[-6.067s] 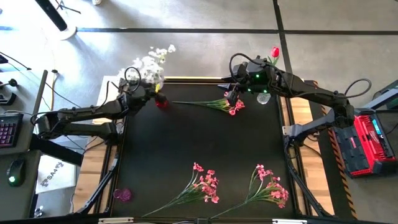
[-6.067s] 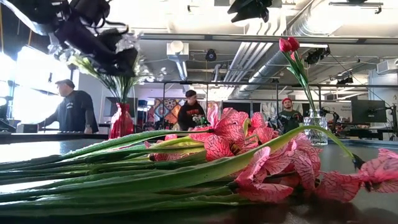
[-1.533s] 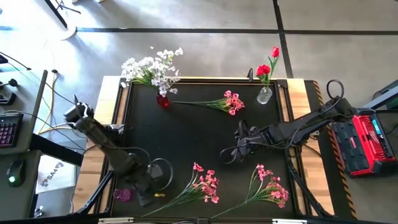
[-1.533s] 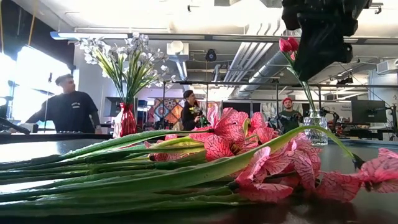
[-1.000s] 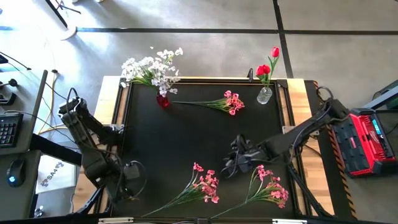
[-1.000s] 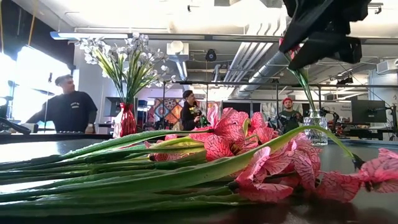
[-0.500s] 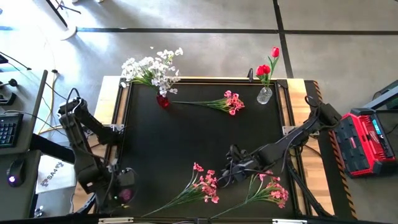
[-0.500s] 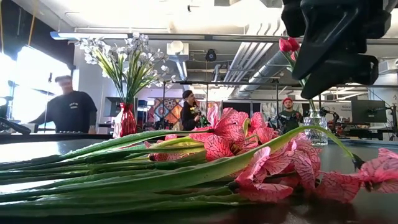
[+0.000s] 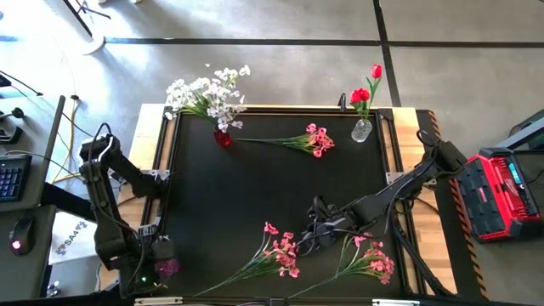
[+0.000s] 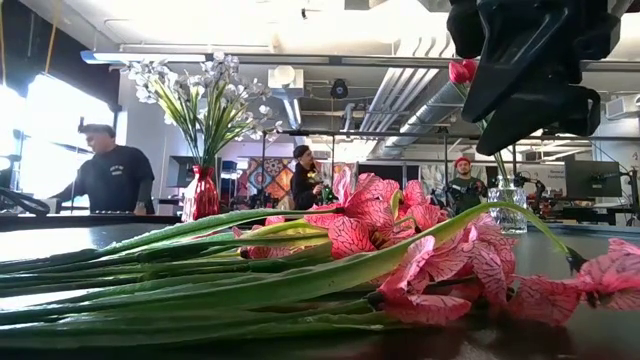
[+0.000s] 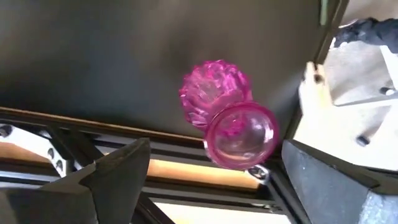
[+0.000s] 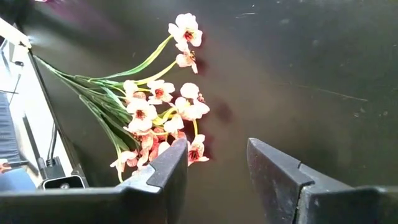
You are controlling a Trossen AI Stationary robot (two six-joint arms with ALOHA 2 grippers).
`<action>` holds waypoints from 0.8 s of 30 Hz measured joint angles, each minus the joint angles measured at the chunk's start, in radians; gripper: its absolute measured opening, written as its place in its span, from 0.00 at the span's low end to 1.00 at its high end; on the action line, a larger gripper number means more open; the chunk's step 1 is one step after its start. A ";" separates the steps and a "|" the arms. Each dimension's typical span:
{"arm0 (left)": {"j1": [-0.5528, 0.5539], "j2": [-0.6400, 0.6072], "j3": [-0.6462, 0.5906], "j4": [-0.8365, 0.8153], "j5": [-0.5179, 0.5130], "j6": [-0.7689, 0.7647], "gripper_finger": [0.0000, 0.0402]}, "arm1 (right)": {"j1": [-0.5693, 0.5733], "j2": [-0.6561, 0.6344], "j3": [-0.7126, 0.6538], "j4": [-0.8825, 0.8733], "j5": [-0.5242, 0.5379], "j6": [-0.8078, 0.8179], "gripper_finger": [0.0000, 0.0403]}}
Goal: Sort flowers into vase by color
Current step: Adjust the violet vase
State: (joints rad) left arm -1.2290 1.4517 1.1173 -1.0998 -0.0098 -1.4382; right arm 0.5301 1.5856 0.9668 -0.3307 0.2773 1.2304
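Observation:
Three pink sprays lie flat on the black table: one at near centre (image 9: 280, 252), one near right (image 9: 367, 257), one far (image 9: 314, 139). White blossoms (image 9: 206, 92) stand in a red vase (image 9: 223, 138); red tulips (image 9: 365, 89) stand in a clear vase (image 9: 361, 130). A pink glass vase (image 11: 227, 115) sits at the table's near-left corner (image 9: 167, 267). My left gripper (image 11: 216, 149) hovers open above it, a finger on each side, touching nothing. My right gripper (image 12: 217, 149) is open just right of the near-centre spray (image 12: 155, 106), above the table (image 9: 308, 233).
A raised black frame (image 9: 163, 191) rims the table, with wooden strips outside it. The table's middle (image 9: 255, 187) is bare black mat. People stand in the room beyond the far edge (image 10: 112, 178). A red device (image 9: 501, 195) sits off the table's right side.
My left gripper has moved toward the table's near-left corner and now hangs over the pink vase. My right gripper has moved toward the near edge and a little left, to just right of the near-centre pink spray. The white blossoms have shifted a little in their vase.

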 joint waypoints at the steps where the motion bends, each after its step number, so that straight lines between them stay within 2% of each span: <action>1: -0.004 0.000 -0.005 0.002 -0.008 0.000 0.88 | 0.000 0.000 0.000 0.000 0.000 0.000 0.38; 10: -0.010 0.000 -0.029 0.085 -0.028 0.010 0.86 | 0.000 0.000 0.000 0.000 0.000 -0.008 0.38; 24: -0.010 0.022 -0.030 0.073 -0.059 0.010 0.67 | -0.031 -0.001 0.000 0.007 -0.018 -0.042 0.38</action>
State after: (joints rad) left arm -1.2388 1.4742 1.0870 -1.0271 -0.0683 -1.4284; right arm 0.4987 1.5848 0.9668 -0.3236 0.2590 1.1888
